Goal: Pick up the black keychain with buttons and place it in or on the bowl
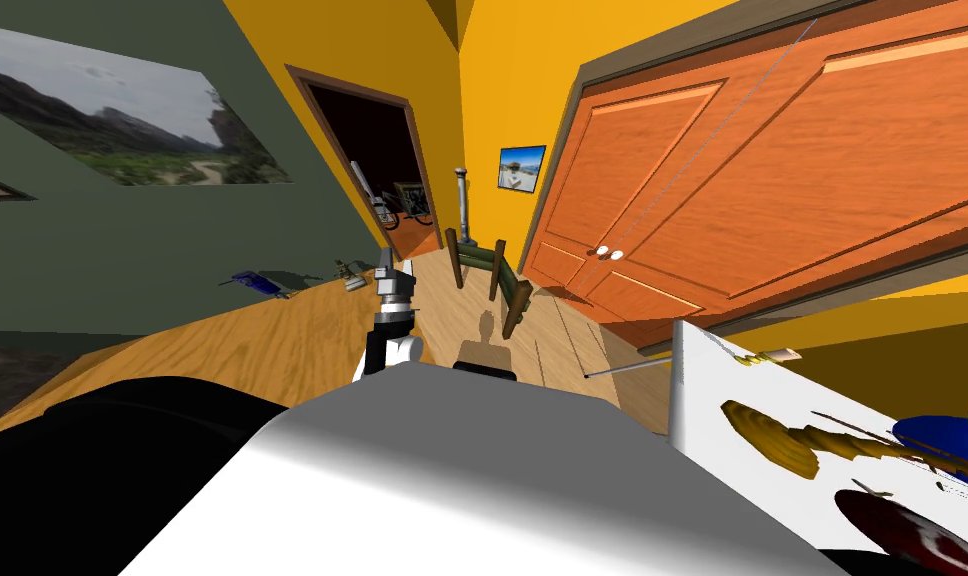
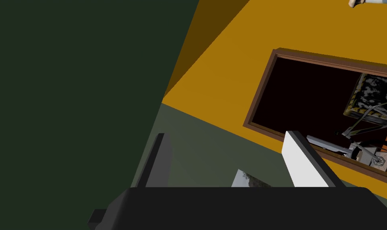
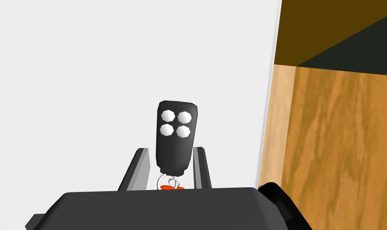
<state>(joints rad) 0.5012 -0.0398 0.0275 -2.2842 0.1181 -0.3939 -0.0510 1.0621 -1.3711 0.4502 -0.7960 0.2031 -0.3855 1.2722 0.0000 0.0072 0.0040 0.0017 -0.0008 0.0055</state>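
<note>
The black keychain [image 3: 176,131] has four white round buttons, with a ring and a red tag at its near end. My right gripper [image 3: 170,150] is open around it, with a gap between finger and keychain on each side of its lower half. Behind it lies a flat white surface [image 3: 108,60]; whether the keychain rests on it or hangs above it I cannot tell. In the head view a white table [image 1: 702,400] stands at the right with a dark red bowl-like thing [image 1: 902,530] at its near end. My left gripper [image 1: 394,268] is raised in front of me, open and empty [image 2: 226,135].
On the white table also lie a yellow-brown object [image 1: 772,435] and a blue thing [image 1: 947,445]. Wooden floor [image 3: 340,139] runs beside the white surface. A small wooden chair [image 1: 492,275] stands ahead, with large orange doors [image 1: 772,180] on the right and a doorway [image 1: 382,170] beyond.
</note>
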